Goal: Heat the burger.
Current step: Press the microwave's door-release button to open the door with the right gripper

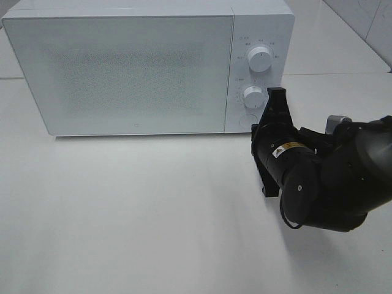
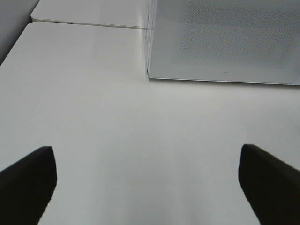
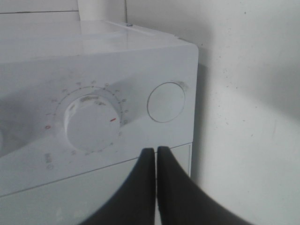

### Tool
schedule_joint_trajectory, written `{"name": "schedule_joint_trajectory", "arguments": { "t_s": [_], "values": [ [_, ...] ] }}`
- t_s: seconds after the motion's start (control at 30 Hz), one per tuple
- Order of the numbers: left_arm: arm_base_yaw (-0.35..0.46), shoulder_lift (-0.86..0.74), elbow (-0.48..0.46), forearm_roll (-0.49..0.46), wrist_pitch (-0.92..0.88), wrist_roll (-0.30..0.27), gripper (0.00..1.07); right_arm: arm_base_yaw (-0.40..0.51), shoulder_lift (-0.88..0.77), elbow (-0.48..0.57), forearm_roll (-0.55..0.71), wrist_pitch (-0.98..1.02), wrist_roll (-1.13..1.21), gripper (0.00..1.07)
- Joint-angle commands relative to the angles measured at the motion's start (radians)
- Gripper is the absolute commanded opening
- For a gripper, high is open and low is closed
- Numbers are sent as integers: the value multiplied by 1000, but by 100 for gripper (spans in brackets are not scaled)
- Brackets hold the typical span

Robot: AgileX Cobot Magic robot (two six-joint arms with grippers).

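One shut, empty right gripper (image 3: 156, 150) is best centred on the round button (image 3: 166, 102) and pressed squarely; the left gripper (image 2: 145, 154) is shown open.

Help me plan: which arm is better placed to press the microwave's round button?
Probably right: the right gripper, shut, sits close to the round button; the left gripper, open, faces the far end of the microwave.

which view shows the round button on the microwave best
Right wrist view: the round button is close and whole, beside the lower dial. Exterior high shows it small, beside the right pincer; left wrist misses it.
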Motion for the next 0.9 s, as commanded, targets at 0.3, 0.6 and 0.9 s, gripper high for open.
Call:
{"name": "schedule_joint_trajectory", "arguments": {
  "t_s": [0.3, 0.6, 0.9],
  "values": [
    [4, -21, 5, -5, -7, -2, 98, -49, 82, -108, -8, 40, 2, 0],
    [4, -21, 5, -5, -7, -2, 98, -74, 148, -197, -19, 72, 0, 0],
    [4, -21, 5, -5, -7, -2, 98, -103, 189, -249, -23, 95, -1, 0]
  ]
}}
